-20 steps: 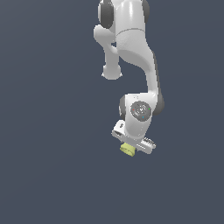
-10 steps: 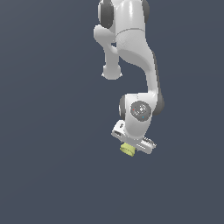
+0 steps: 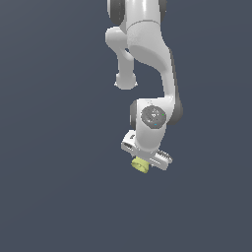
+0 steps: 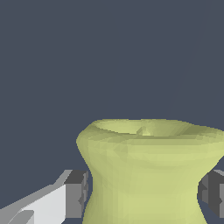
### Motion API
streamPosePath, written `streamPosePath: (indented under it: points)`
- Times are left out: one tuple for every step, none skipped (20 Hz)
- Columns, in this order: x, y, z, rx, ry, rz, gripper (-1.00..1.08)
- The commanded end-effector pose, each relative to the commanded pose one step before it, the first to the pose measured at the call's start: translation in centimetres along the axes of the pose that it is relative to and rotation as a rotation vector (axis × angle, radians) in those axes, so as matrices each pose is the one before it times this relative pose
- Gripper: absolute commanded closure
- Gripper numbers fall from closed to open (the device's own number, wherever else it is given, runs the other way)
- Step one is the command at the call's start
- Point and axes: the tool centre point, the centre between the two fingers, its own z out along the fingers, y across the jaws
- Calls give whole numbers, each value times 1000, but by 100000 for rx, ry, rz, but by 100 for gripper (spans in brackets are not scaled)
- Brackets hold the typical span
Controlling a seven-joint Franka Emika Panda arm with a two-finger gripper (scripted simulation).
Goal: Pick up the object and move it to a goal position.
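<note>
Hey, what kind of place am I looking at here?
Likely a bare simulated test scene, not a real room: a flat, featureless dark grey-blue ground, a smoothly rendered white robot arm, and one faceted yellow-green spool between its gripper pads.

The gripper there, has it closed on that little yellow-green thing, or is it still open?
Closed on it, apparently: in the wrist view the gripper's dark pads sit against the object's narrow waist.
</note>
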Motion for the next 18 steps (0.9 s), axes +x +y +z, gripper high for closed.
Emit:
streamPosePath:
  points:
    - [444, 1003, -1634, 110, 74, 94, 108]
    - [185, 479, -780, 0, 0, 0, 108]
    - [201, 519, -847, 0, 0, 0, 108]
    - [216, 555, -907, 0, 0, 0, 108]
    - [229, 587, -962, 0, 0, 0, 108]
    - [255, 640, -1016, 56, -28, 29, 108]
    - [249, 635, -1044, 0, 0, 0, 108]
    - [251, 636, -1048, 0, 0, 0, 108]
    - [251, 634, -1048, 0, 0, 0, 108]
    - [251, 632, -1046, 0, 0, 0, 108]
    - [252, 630, -1044, 0, 0, 0, 108]
    - [268, 656, -1046, 56, -30, 28, 108]
    - [254, 629, -1046, 0, 0, 0, 108]
    - [255, 626, -1043, 0, 0, 0, 108]
    - [255, 622, -1039, 0, 0, 0, 108]
    - [256, 620, -1036, 0, 0, 0, 108]
    - [257, 617, -1034, 0, 0, 0, 108]
    - [257, 614, -1029, 0, 0, 0, 108]
